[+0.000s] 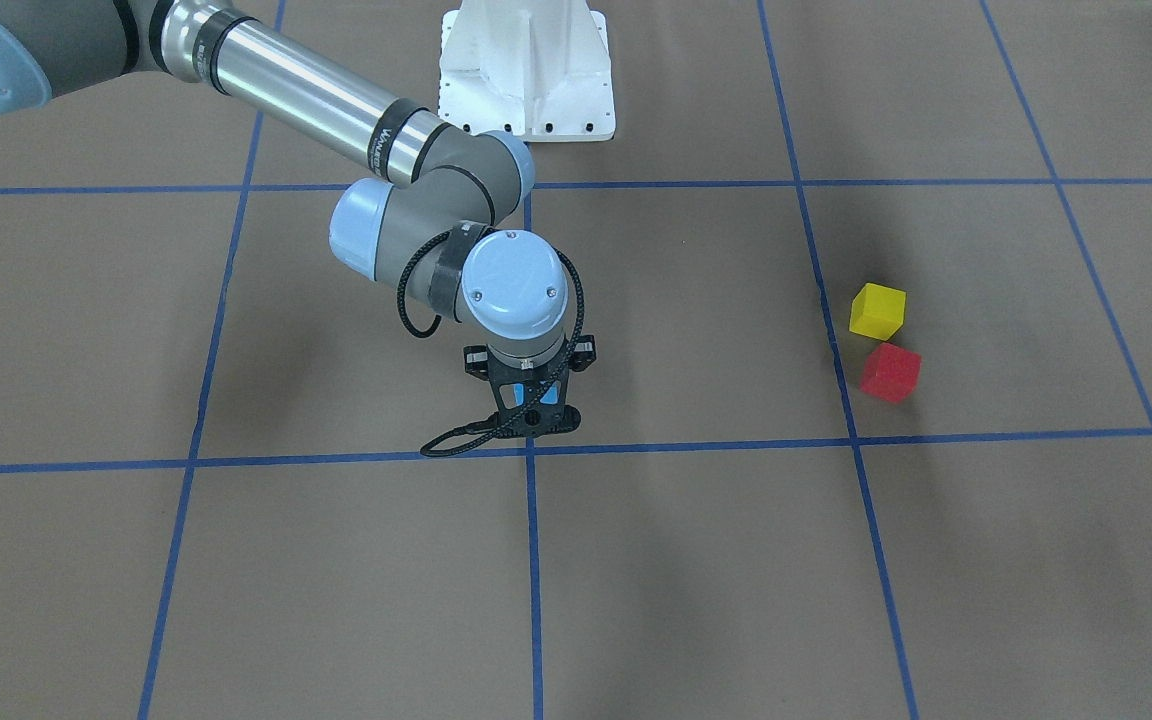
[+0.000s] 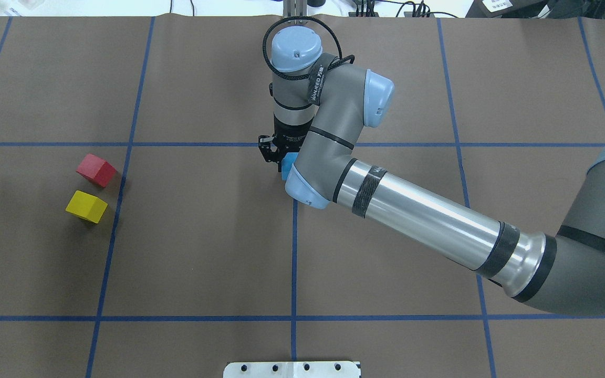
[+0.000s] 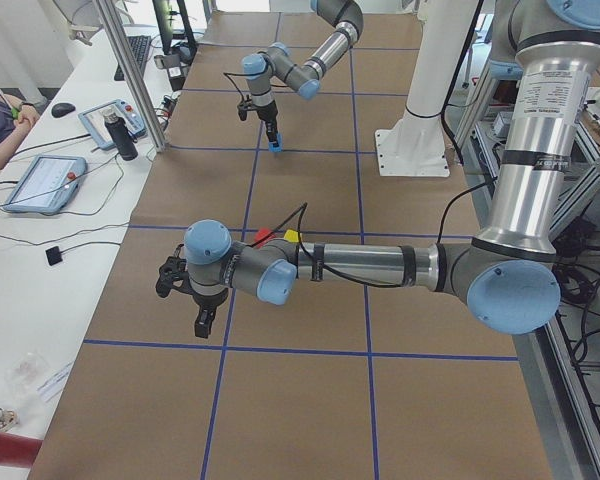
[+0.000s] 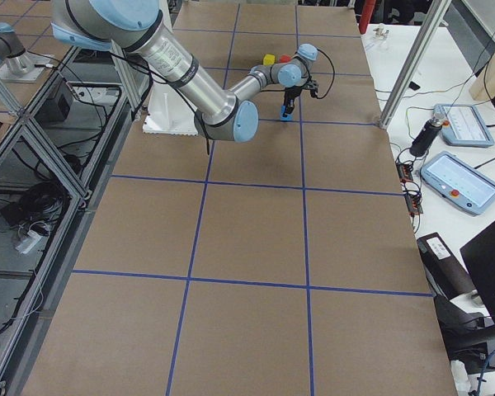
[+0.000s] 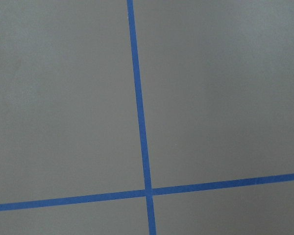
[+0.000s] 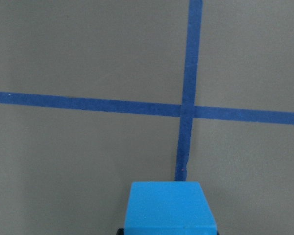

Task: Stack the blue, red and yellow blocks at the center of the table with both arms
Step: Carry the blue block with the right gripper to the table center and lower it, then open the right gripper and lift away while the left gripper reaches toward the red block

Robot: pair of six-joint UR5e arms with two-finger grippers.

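Observation:
My right gripper point(image 1: 533, 405) is shut on the blue block point(image 2: 287, 167) and holds it low over the table's centre, just by a tape crossing point(image 6: 188, 110). The block fills the bottom of the right wrist view point(image 6: 169, 208). The red block point(image 1: 890, 372) and the yellow block point(image 1: 877, 310) lie side by side on my left half of the table; they also show in the overhead view, red point(image 2: 96, 170) and yellow point(image 2: 86, 206). My left gripper point(image 3: 202, 320) shows only in the exterior left view, near these two blocks; I cannot tell whether it is open.
The white robot base mount point(image 1: 526, 70) stands at the table's robot-side edge. Blue tape lines point(image 5: 139, 117) form a grid on the brown table cover. A side bench with teach pendants point(image 4: 458, 177) runs along the far edge.

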